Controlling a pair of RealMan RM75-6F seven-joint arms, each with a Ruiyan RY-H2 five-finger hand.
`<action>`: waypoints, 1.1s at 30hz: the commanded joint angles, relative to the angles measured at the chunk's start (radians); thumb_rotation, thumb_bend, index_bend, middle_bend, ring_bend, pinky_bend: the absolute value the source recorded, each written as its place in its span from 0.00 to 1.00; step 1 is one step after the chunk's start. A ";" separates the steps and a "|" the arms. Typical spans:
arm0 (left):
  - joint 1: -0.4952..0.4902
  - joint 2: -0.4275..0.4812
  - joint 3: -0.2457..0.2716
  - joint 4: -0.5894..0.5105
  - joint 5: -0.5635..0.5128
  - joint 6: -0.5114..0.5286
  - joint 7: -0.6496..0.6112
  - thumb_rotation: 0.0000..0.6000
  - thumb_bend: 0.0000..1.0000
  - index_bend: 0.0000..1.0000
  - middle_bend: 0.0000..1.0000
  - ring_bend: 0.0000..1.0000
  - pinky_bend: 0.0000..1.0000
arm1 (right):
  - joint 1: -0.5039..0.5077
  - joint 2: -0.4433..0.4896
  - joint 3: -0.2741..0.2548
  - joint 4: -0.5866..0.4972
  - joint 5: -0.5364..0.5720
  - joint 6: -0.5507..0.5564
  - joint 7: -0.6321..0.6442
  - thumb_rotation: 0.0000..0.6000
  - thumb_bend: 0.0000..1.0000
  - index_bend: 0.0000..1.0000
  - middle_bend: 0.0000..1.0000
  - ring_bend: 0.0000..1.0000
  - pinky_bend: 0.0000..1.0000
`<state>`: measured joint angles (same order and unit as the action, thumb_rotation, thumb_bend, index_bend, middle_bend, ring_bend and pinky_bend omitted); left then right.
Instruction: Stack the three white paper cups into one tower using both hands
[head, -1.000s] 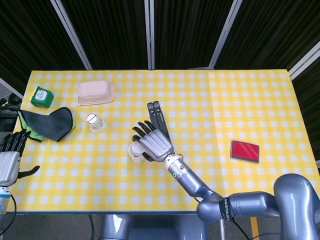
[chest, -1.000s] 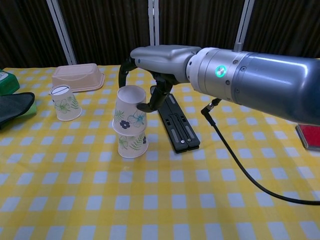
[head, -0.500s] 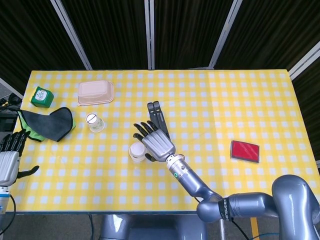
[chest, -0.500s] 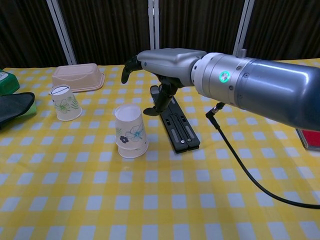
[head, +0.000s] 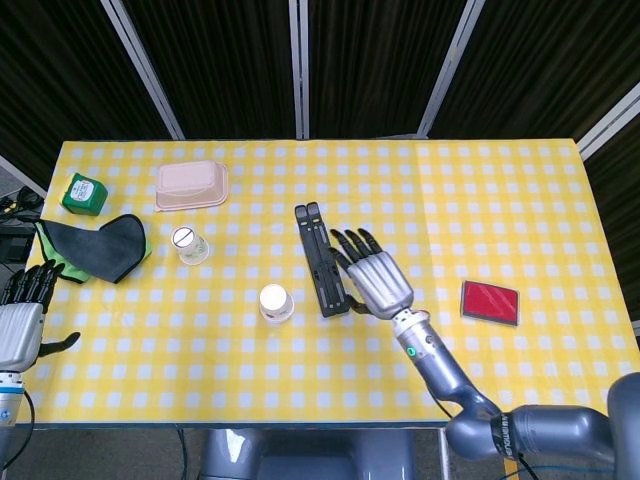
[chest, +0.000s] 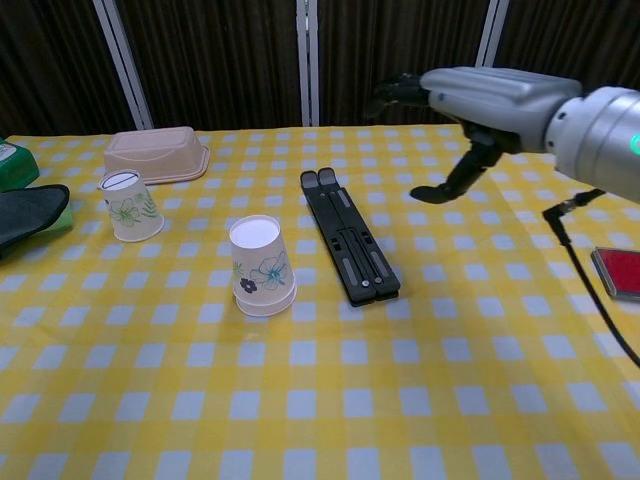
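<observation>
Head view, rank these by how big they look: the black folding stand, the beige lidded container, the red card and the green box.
1. black folding stand
2. beige lidded container
3. red card
4. green box
The card and box look close in size.

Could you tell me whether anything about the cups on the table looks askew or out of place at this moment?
Nothing looks spilled or damaged. The stacked cups sit upside down and slightly uneven, the upper one a little tilted. The third cup stands apart near the beige container, not yet on the stack.

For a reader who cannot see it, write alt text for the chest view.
Two nested upside-down paper cups stand on a yellow checked table, a third cup stands apart at left. The right hand hovers open, empty, beyond a black folding stand; a beige lidded box sits behind.
</observation>
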<state>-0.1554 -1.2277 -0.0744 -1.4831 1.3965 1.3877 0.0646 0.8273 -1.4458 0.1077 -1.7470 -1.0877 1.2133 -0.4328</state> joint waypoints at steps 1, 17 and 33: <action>-0.004 -0.005 0.001 -0.002 -0.002 -0.007 0.007 1.00 0.00 0.00 0.00 0.00 0.00 | -0.137 0.071 -0.093 0.053 -0.106 0.124 0.124 1.00 0.20 0.14 0.00 0.00 0.00; -0.128 0.072 -0.074 -0.109 -0.062 -0.167 0.054 1.00 0.00 0.00 0.00 0.00 0.00 | -0.423 0.139 -0.185 0.333 -0.242 0.306 0.510 1.00 0.20 0.14 0.00 0.00 0.00; -0.547 0.047 -0.224 0.100 -0.514 -0.700 0.246 1.00 0.05 0.24 0.00 0.00 0.00 | -0.461 0.183 -0.133 0.342 -0.324 0.304 0.650 1.00 0.20 0.14 0.00 0.00 0.00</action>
<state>-0.6212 -1.1459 -0.2812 -1.4576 0.9686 0.7667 0.2476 0.3697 -1.2680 -0.0309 -1.4047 -1.4079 1.5198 0.2093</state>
